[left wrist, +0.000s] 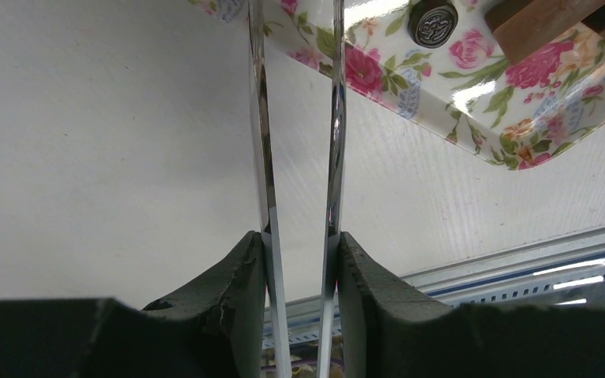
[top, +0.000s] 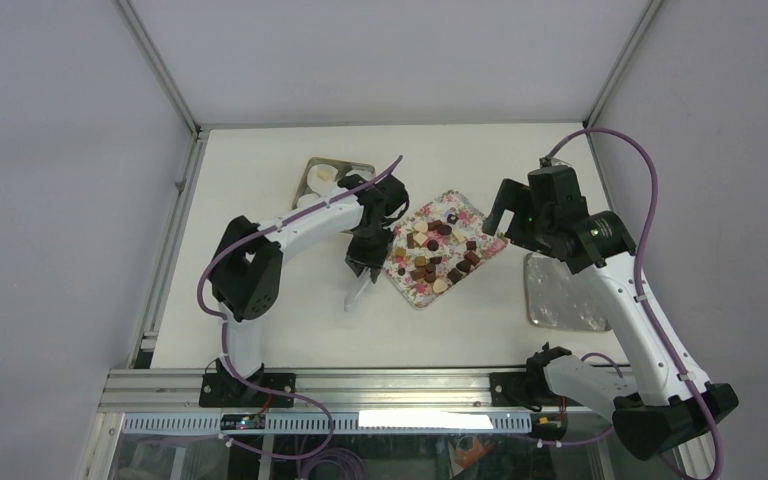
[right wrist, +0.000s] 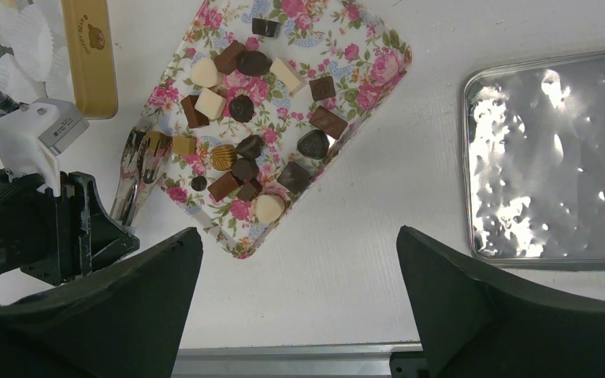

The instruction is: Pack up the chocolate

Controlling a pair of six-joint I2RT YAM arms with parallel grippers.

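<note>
The chocolate (top: 432,252) is many small dark, brown, tan and cream pieces lying on the pink-flowered tray (top: 457,203). They show clearly in the right wrist view (right wrist: 244,169) on the tray (right wrist: 362,75). My left gripper (top: 365,262) is shut on metal tongs (top: 356,293) just left of the tray. In the left wrist view the two tong blades (left wrist: 261,157) run between my pads (left wrist: 299,236) toward the tray corner (left wrist: 520,118), where a dark round piece (left wrist: 432,22) lies. The tong tips (right wrist: 143,153) sit by the tray's left edge. My right gripper (top: 500,228) hovers open and empty (right wrist: 299,252) right of the tray.
A tin with white pleated paper cups (top: 325,180) stands behind the left arm and shows at the top left of the right wrist view (right wrist: 24,39). A shiny silver tray (top: 562,292) lies at the right (right wrist: 551,157). The metal rail (top: 360,385) borders the near edge.
</note>
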